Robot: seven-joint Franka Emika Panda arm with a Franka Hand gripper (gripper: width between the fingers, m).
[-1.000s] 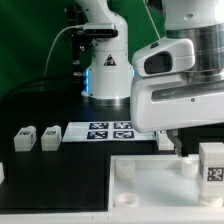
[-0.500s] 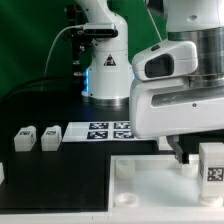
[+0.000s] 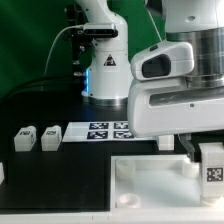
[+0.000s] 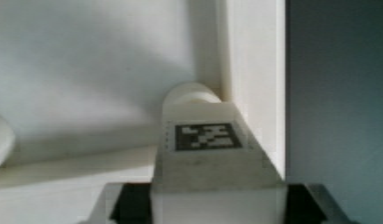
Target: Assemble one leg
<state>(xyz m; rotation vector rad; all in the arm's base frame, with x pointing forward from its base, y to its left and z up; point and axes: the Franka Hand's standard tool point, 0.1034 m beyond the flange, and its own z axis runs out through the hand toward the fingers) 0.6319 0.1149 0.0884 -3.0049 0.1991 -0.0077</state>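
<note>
In the wrist view my gripper (image 4: 209,203) is shut on a leg (image 4: 206,140), a white block with a black-and-white tag. Its dark pads (image 4: 131,203) press on both sides. The leg's rounded end points at a corner of the large white square piece (image 4: 99,90). In the exterior view this leg (image 3: 212,166) stands at that piece's (image 3: 150,182) right edge, under my gripper (image 3: 200,155). Two more legs (image 3: 24,139) (image 3: 50,137) lie at the exterior view's left. Another leg (image 3: 2,172) shows at the left edge.
The marker board (image 3: 105,131) lies on the black table behind the square piece. The arm's white base (image 3: 103,60) stands at the back. My own arm's bulk fills the exterior view's upper right.
The dark finger seen in the exterior view has shifted toward that view's right, closer to the leg. The leg sits at the same height. The other parts have not moved.
</note>
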